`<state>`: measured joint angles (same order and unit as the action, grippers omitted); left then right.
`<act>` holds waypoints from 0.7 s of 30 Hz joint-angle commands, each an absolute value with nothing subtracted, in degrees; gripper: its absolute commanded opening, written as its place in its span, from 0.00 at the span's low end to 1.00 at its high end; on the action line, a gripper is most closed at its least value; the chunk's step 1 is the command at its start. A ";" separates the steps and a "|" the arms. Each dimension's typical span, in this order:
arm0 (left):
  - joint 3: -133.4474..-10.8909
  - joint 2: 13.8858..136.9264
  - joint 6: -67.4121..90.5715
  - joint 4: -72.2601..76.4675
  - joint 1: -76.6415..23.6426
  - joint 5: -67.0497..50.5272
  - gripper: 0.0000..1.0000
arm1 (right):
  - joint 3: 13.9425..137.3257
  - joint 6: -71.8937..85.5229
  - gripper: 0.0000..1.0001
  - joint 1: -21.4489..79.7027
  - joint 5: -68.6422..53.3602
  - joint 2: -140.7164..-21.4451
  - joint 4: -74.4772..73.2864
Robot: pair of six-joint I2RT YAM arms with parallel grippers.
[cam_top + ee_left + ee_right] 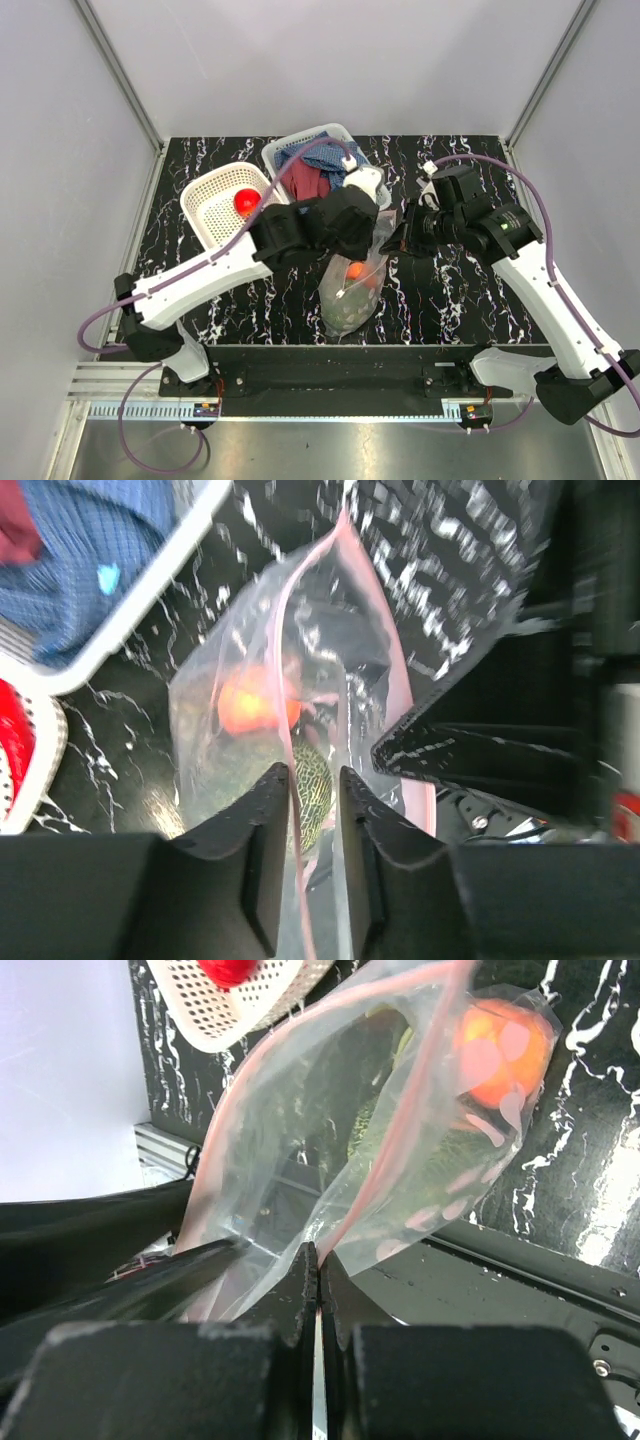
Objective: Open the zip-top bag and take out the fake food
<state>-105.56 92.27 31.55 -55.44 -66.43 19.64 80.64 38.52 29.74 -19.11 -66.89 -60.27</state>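
Location: you find the zip-top bag at the middle of the table, toward its near edge. It is slung between your two arms with its mouth raised to the grippers; whether its bottom rests on the surface I cannot tell. The two pink zip strips stand apart along part of the mouth.

Contents: an orange fruit and a green netted piece lie low inside the bag; one red fruit lies well apart in the white basket.

Tools: the right gripper is pressed together on one lip, the film pinched flat between its tips. The left gripper stands narrowly apart with the other lip running through the gap; whether it bears on the film cannot be told.

Handling, as I judge it: the bag is thin, soft and slick; it will crumple rather than resist, and it weighs little beyond the pieces sagging in it. A shallow pinch on bare film is likely to slide off. Take hold on or just under a zip strip, the stiffest part, with one lip per gripper and the grippers facing each other near the middle of the mouth. Pull apart evenly, since a skewed pull would only twist the film. The pieces look hard and smooth; expect them to roll once free.
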 commanded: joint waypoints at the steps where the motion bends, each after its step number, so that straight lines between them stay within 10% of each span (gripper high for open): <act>1: -112.23 88.77 30.85 -51.59 -66.27 21.55 0.32 | 84.55 38.94 0.00 29.97 -19.95 -66.45 -60.29; 21: -112.59 100.54 34.36 -58.27 -63.81 15.82 0.15 | 85.61 39.64 0.00 29.97 -19.51 -63.81 -62.93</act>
